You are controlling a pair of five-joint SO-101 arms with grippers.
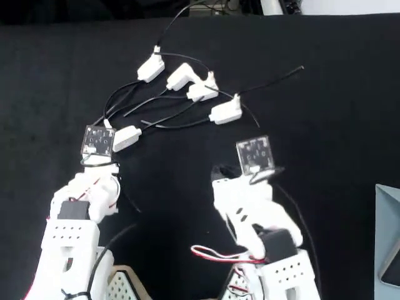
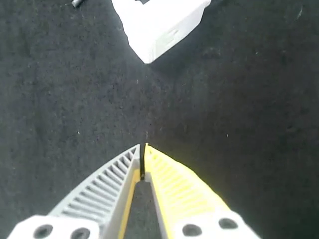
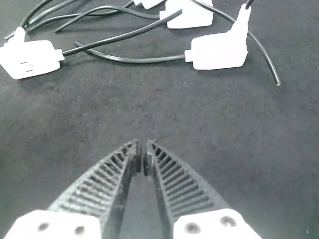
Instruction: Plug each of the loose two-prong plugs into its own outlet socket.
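Several white plug and socket pieces on black cords lie in a loose arc on the black table. One socket with two slots lies nearest the left arm; the left wrist view shows a white block just ahead of the fingertips, likely this same piece. A plug piece lies ahead of the right arm. Further back are three more pieces. My left gripper is shut and holds nothing, a short way from the block. My right gripper is shut and holds nothing, short of the cords.
Black cords loop across the table between the pieces, and one loose cord end runs off to the right. A grey object sits at the right edge. Square markers top both arms.
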